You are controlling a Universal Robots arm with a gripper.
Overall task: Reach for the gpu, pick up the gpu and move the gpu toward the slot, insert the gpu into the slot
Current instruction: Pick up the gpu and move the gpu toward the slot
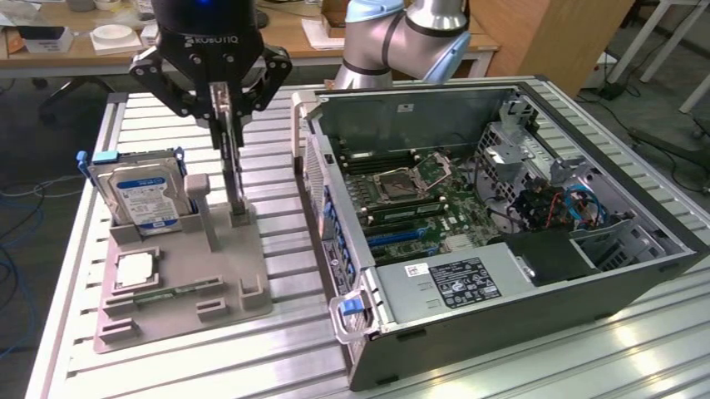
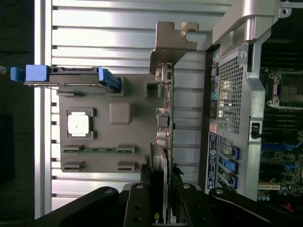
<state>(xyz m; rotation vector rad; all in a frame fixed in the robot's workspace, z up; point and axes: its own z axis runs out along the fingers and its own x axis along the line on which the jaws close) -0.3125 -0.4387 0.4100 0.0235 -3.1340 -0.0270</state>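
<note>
Gripper [image 1: 222,104]: we see it pinching the gpu [image 1: 232,166] by its top edge;
Gpu: upright in the grey holder [image 1: 222,287], beside the hard drive [image 1: 139,195];
Risk: we fear an off-centre pinch lets the thin card tilt and snag the holder

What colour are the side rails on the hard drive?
Blue. The side rails on the hard drive show best in the wrist view.

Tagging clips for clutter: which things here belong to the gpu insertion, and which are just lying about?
In the job: gripper, at the top edge of the gpu, which stands upright in the grey tray; open computer case.
Lying about: hard drive, processor chip, memory stick.
</note>
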